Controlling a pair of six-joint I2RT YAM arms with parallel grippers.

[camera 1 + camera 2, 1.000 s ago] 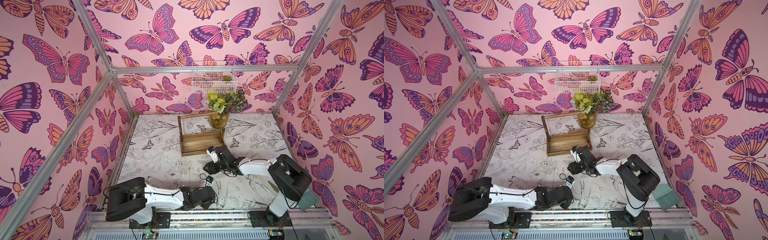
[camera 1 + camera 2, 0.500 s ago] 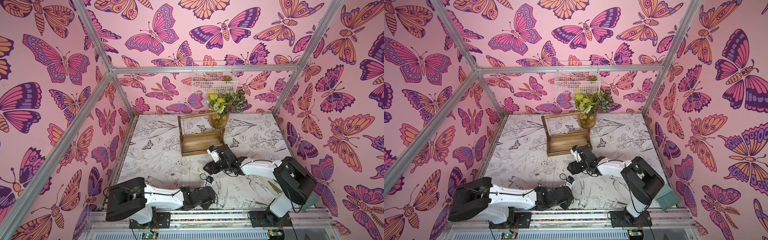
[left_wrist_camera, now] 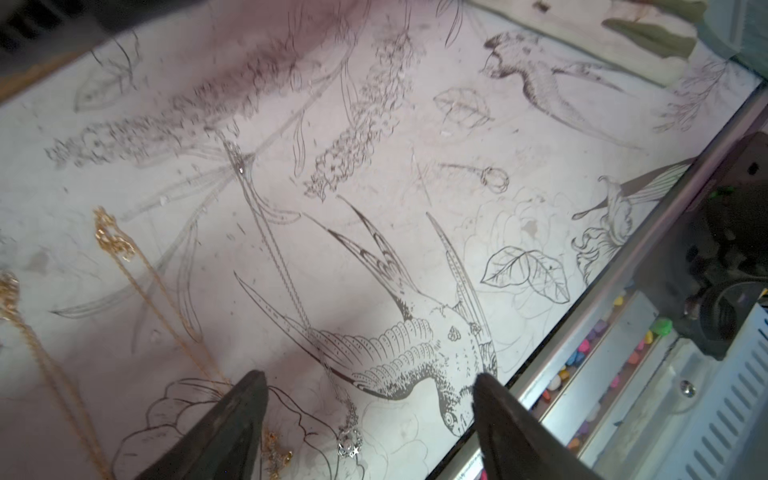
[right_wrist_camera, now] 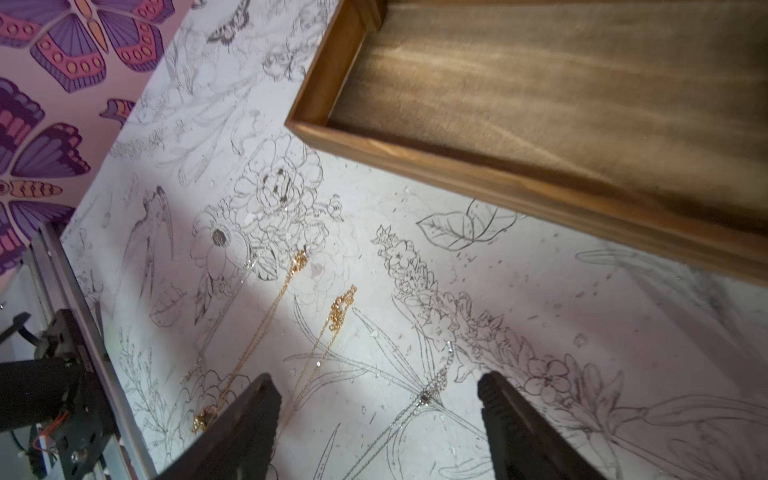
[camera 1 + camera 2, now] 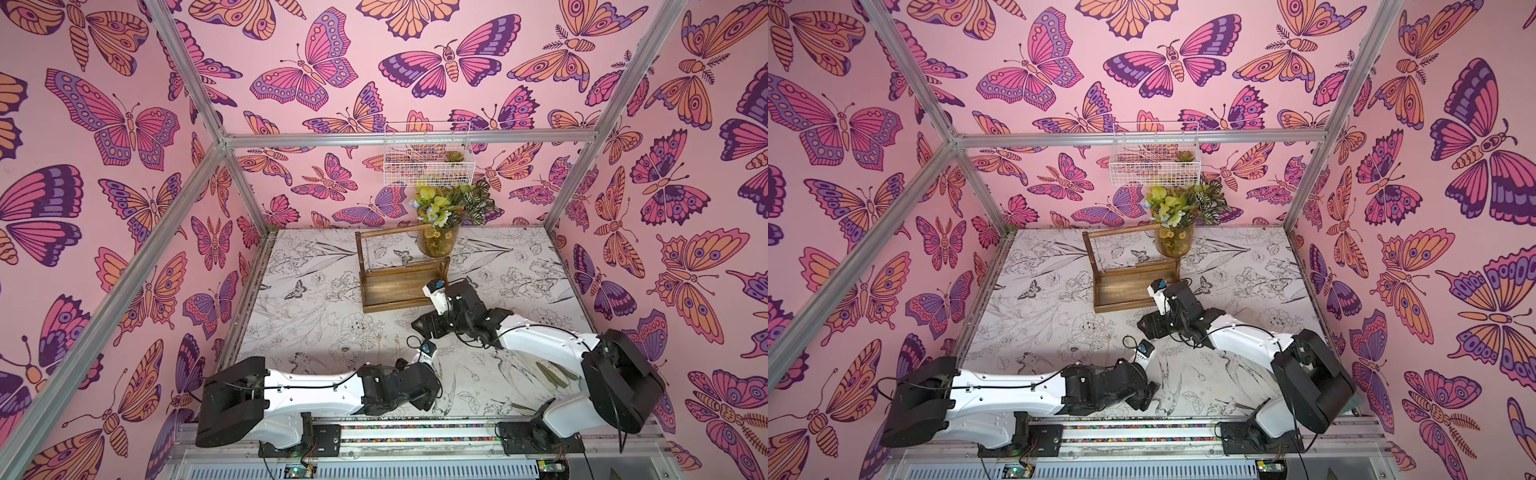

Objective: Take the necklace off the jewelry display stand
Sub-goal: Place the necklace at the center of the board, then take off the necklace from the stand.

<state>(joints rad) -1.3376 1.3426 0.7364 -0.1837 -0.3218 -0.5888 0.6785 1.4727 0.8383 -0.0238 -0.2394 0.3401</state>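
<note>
Silver necklace [image 3: 286, 286], off the stand [image 4: 457, 174], is lying on the bench [image 3: 415, 124] under left claw [image 3: 369, 376] and right claw [image 4: 377, 376], both gaping empty; its removal is looking finished, lifting clear coming next.

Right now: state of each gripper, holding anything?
Left gripper: open, holding nothing.
Right gripper: open, holding nothing.

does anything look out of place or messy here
Gold chains and a silver chain lie loose on the table in front of the jewelry display stand, where a thin chain still hangs. Nothing seems broken.
</note>
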